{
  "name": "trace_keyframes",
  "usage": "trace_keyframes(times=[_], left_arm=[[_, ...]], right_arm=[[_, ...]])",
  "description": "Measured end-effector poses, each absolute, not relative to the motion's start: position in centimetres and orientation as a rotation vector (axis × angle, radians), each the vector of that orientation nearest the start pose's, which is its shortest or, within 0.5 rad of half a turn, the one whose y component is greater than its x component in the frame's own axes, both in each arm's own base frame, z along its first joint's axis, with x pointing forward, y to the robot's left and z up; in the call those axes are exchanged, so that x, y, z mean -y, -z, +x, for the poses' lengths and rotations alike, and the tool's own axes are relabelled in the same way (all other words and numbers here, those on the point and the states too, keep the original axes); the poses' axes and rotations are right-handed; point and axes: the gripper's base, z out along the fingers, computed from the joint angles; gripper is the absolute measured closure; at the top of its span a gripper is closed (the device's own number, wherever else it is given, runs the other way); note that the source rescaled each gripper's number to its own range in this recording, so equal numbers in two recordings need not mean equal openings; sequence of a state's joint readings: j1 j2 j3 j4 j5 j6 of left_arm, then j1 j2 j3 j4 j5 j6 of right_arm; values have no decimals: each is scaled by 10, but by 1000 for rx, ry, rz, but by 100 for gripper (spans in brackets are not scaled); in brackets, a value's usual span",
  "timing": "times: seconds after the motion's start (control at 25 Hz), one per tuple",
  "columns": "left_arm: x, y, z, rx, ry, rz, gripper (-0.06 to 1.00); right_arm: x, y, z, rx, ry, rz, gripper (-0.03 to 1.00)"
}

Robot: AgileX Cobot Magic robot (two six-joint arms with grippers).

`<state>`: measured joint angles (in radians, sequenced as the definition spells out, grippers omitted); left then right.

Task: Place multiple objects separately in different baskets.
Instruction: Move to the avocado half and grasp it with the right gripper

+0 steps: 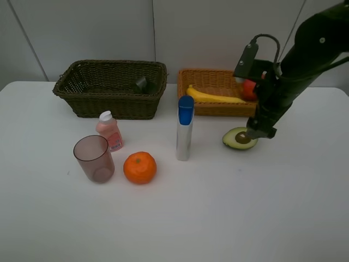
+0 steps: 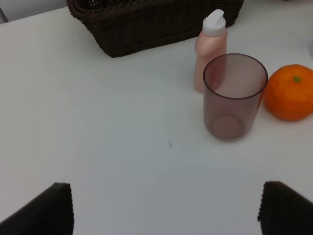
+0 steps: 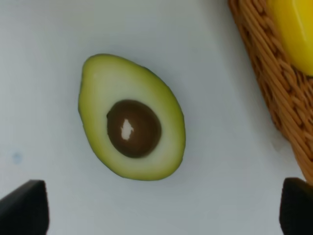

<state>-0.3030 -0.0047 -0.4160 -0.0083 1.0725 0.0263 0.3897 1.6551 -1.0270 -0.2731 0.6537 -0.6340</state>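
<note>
hovering right gripper above avocado half

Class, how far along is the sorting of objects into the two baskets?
Done: yellow banana and red apple lie in the light orange-tan wicker basket; a dark green pump bottle sits in the dark olive-brown wicker basket. In hand: the right gripper hovers, fingers apart, over the avocado half. Left: round orange, pink white-capped bottle, translucent pinkish-brown cup and silver blue-capped tube, all on the white table.

Woven wicker baskets, glossy avocado pit, translucent plastic cup, matt white table.
</note>
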Motion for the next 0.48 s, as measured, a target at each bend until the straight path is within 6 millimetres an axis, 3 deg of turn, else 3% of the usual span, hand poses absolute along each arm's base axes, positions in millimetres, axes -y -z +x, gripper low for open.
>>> trace_keyframes(times=[0.28, 0.48], left_arm=[[1, -253, 2, -2111, 172, 351, -6], [1, -253, 2, -2111, 172, 351, -6]], right_arm=[[-120, -207, 305, -2162, 384, -1693, -3], [-124, -185, 311, -2175, 368, -1735, -3]])
